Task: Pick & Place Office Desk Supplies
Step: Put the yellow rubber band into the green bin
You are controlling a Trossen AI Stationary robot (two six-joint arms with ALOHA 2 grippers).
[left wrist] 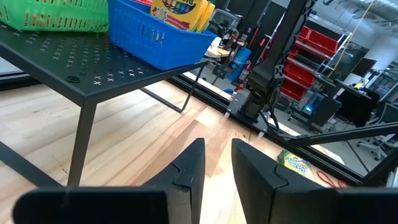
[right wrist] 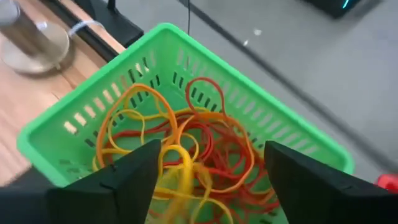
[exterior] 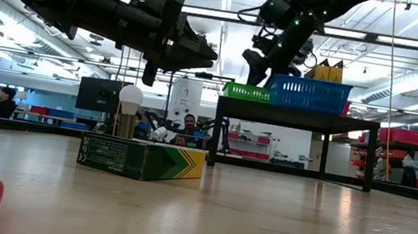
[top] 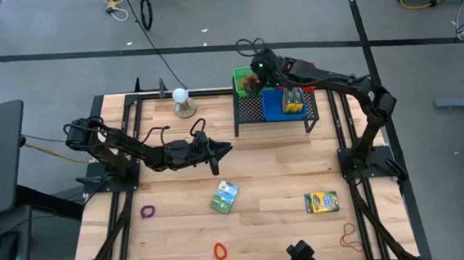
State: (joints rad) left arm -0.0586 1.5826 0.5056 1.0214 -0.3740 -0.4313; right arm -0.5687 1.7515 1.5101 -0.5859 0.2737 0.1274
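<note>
A red loop (top: pixel 219 250) and two crayon boxes (top: pixel 224 196) lie low on the table, the left gripper (top: pixel 223 149) hovers mid-frame with narrowly parted, empty fingers, and at upper centre the right gripper (right wrist: pixel 205 163) spreads wide above the green basket (right wrist: pixel 56 127) of rubber bands (right wrist: pixel 186 149).

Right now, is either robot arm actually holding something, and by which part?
Nothing is held. The right end effector stands open above the green basket of rubber bands; the left end effector hangs empty.
</note>
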